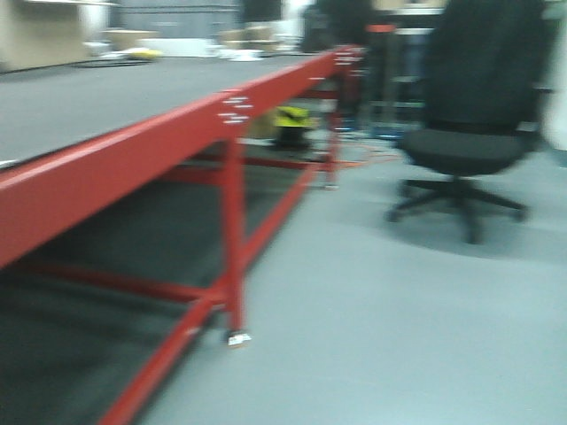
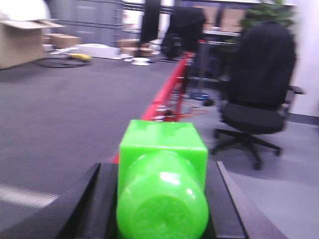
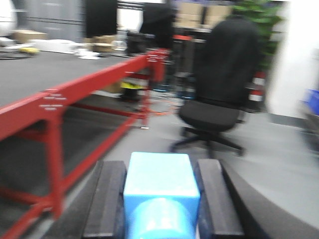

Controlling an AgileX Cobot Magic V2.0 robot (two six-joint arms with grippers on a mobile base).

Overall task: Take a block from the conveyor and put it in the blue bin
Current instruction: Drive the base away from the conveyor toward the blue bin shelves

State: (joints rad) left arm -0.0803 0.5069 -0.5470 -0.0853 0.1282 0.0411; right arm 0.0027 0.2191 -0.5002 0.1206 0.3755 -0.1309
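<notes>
The conveyor (image 1: 80, 106) is a wide dark grey belt with a red frame edge (image 1: 177, 133); it also shows in the left wrist view (image 2: 75, 104) and the right wrist view (image 3: 60, 89). My left gripper (image 2: 162, 199) is shut on a bright green block (image 2: 162, 174), held above the belt's right edge. My right gripper (image 3: 160, 199) is shut on a light blue block (image 3: 160, 181), held over the floor to the right of the conveyor. A blue patch (image 3: 313, 102) at the right wrist view's right edge is too blurred to name. No gripper shows in the front view.
A black office chair (image 1: 474, 115) stands on the grey floor (image 1: 381, 310) right of the conveyor. The red legs and braces (image 1: 232, 239) run under the belt. A yellow-black object (image 1: 292, 119) sits under the far end. Cardboard boxes (image 2: 20, 42) and clutter lie beyond.
</notes>
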